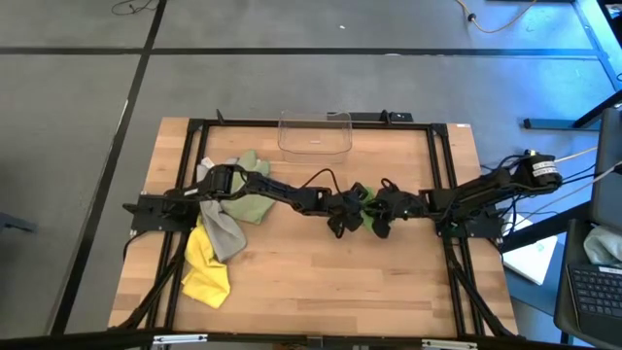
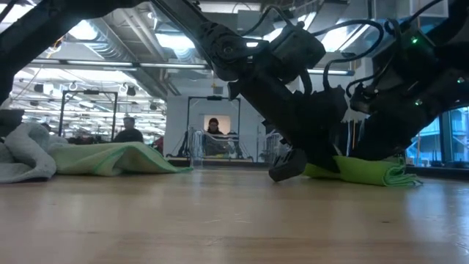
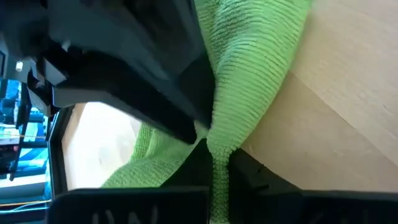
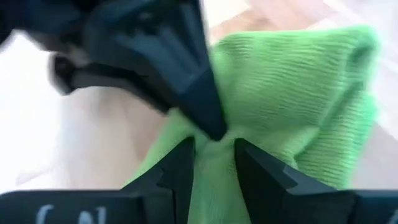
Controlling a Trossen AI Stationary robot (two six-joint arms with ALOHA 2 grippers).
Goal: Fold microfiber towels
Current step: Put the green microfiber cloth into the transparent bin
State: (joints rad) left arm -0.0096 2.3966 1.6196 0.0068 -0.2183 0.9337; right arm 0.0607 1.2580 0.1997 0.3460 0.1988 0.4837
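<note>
Mid-table, bright green towel, long axis left-right

Two dark, jointed arms, left arm and right arm, each built of blocky black segments with thin black cables looping along the links. The right arm's elbow carries a round black-and-white fitting. Each wrist ends in two tapered, matte-black fingers, with pale lettering on the bar beneath.
</note>
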